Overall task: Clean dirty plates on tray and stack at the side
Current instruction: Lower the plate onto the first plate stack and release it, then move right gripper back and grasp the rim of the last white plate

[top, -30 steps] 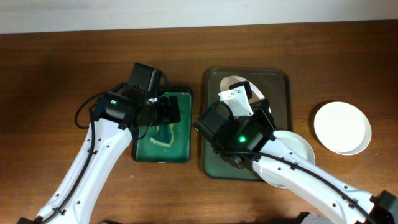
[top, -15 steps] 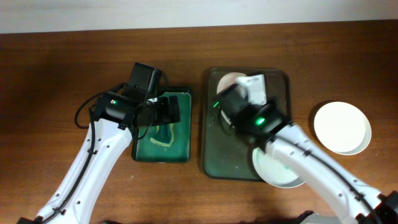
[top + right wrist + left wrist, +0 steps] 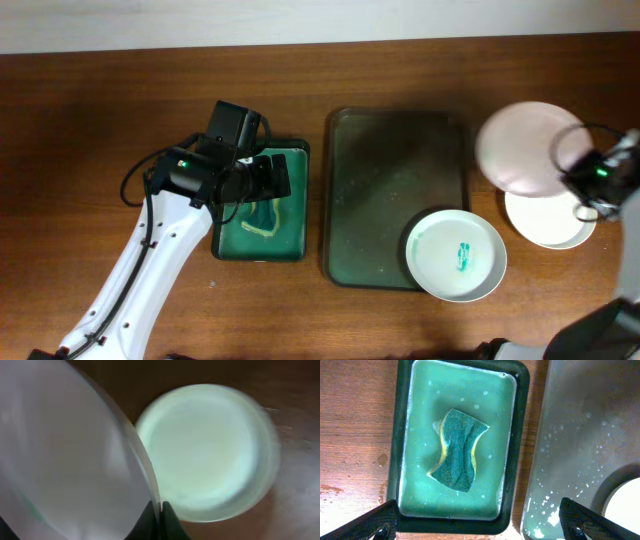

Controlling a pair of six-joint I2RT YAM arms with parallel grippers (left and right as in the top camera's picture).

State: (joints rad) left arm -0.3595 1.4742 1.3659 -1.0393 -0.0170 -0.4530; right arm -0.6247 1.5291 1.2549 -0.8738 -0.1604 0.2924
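One plate [image 3: 520, 148] is being gripped at its rim by the right fingers [image 3: 148, 521], which are pinched shut on it. Within the last half second it is being swung off the tray [image 3: 395, 130], whose far end is now lying bare. It is being carried above and partly over the clean plate [image 3: 550, 225] resting on the table [image 3: 100, 100] at the right, so stacking is judged to be the step in hand. One smeared plate [image 3: 455, 255] is lying unwiped, overhanging the tray's near right corner. The left fingers [image 3: 380, 520] are being held wide open and empty above the sponge [image 3: 458, 450] in the green tray [image 3: 401, 435].
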